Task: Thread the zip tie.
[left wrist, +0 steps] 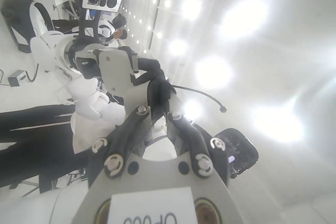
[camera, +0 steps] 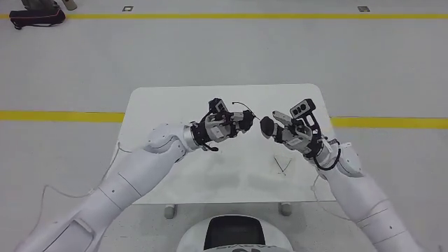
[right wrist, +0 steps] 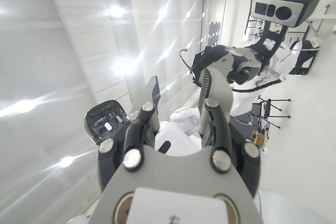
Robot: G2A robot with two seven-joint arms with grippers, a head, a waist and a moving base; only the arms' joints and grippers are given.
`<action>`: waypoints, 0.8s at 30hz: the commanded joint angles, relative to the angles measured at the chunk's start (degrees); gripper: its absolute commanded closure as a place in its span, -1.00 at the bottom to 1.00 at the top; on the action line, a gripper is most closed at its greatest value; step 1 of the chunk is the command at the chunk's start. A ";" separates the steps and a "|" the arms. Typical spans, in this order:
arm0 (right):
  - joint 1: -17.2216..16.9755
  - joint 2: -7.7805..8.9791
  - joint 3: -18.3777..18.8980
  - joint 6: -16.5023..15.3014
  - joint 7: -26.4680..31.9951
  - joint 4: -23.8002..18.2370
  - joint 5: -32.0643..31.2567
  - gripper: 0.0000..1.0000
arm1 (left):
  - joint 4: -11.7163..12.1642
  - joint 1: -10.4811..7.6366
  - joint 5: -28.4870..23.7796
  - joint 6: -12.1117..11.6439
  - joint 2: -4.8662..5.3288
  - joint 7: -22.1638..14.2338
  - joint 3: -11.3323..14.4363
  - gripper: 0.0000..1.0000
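left gripper [camera: 251, 120] clamped on thin black plastic zip tie [camera: 241, 104], frame centre | right gripper [camera: 266, 126] jaws apart, just beside | both over white table [camera: 161, 105], edges well apart | tie arcs, free end toward upper left

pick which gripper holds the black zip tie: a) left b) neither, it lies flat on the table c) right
a, the left gripper is shut on the zip tie, while the right gripper is open with nothing in it.
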 commanded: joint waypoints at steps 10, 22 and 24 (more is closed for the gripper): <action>2.72 -0.97 -1.40 1.67 0.87 2.01 -1.82 0.58 | 0.00 0.00 0.00 0.00 0.00 0.00 0.00 1.00; 4.70 -2.01 -2.19 1.91 1.34 3.77 -2.59 0.70 | 0.00 0.00 0.00 0.00 0.00 0.00 0.00 1.00; 4.95 -2.13 -2.22 1.91 1.40 3.97 -2.87 0.70 | 0.00 0.00 0.00 0.00 0.00 0.00 0.00 1.00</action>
